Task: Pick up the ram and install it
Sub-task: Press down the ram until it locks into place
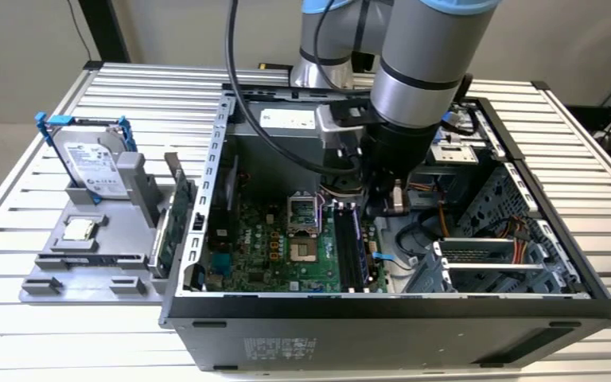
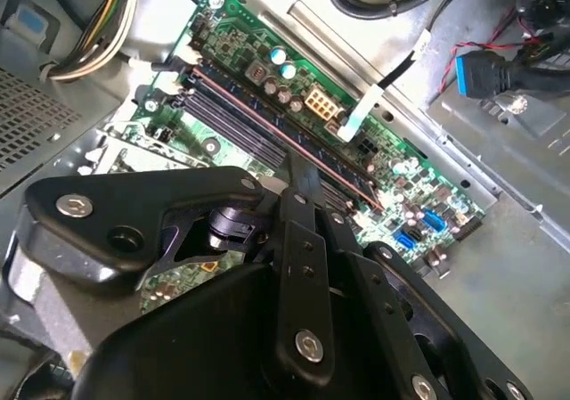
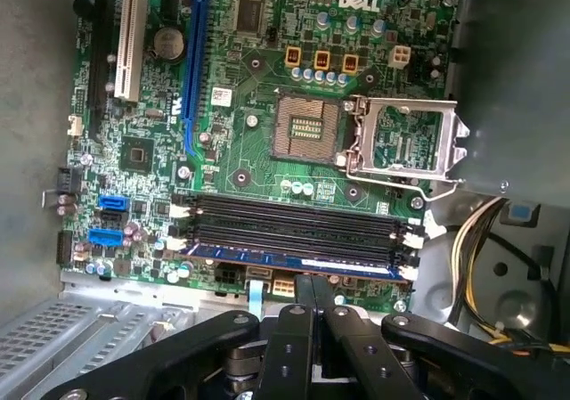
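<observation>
The black, open-sided metal computer case (image 1: pixel 391 306) lies on a slatted aluminium table (image 1: pixel 125 79). Inside it, the green motherboard (image 3: pixel 258 106) carries an open silver processor socket (image 3: pixel 405 142), a long blue expansion slot (image 3: pixel 191 61) and a white expansion slot (image 3: pixel 129 35). A bank of black memory slots (image 3: pixel 294 217) with white end latches sits beside the socket.

The ram, a long narrow bluish circuit-board stick (image 3: pixel 294 264), stands on edge in the outermost memory slot, the one nearest the board edge. In the second wrist view it appears as a thin dark strip (image 2: pixel 267 115) running along the slot bank.

The black two-fingered gripper (image 3: pixel 312 286) is lowered into the case directly above the ram. Its jaws are drawn narrow, fingertips pressed together at the upper edge of the stick near its middle. In the exterior view the gripper (image 1: pixel 356 203) sits over the slot bank.

Outside the case, at the exterior view's left, a grey plastic parts holder (image 1: pixel 83 274) contains a silver boxy hard drive (image 1: pixel 88 163) standing upright, a green card with a metal bracket (image 1: pixel 176 215) on edge, and a small square processor chip (image 1: pixel 79 231) lying flat
</observation>
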